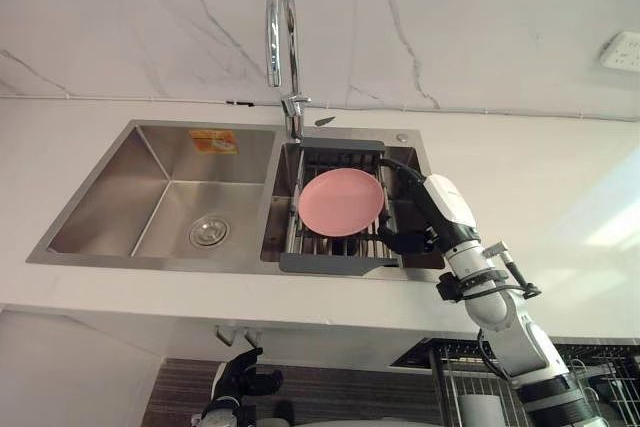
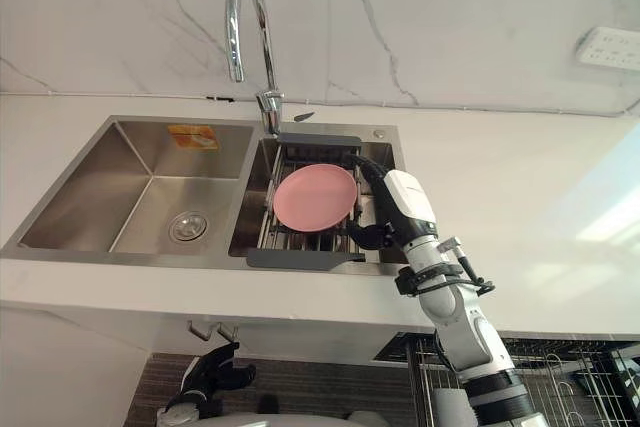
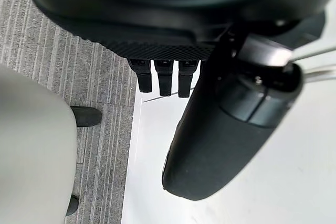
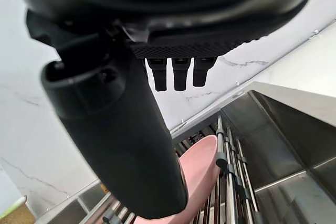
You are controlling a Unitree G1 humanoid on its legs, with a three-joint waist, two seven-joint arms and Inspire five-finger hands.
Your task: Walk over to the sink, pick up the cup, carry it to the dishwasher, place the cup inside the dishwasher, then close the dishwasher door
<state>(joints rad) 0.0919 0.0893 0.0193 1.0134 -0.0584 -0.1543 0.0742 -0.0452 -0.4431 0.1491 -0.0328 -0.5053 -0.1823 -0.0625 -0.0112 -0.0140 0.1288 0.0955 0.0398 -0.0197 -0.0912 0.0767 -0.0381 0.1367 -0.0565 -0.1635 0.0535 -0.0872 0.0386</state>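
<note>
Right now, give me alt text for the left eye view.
The right hand reaches into the right basin of the sink, beside a pink plate resting on a rack. A tap stands behind; the left hand hangs low below the counter.

We note plate (image 1: 341, 202), frame centre: plain pink. Sink (image 1: 110, 197): brushed steel grey; sticker (image 1: 214, 141), left of centre: orange-yellow. Faucet (image 1: 283, 37): mirror chrome. Rack (image 1: 335, 264): dark grey frame. Wall (image 1: 450, 27), top: white marble, thin grey veins. Counter (image 1: 560, 197): plain white. Floor (image 1: 185, 387), lower left: grey, fine stripes. Right hand (image 1: 440, 209): black, white cover.
</note>
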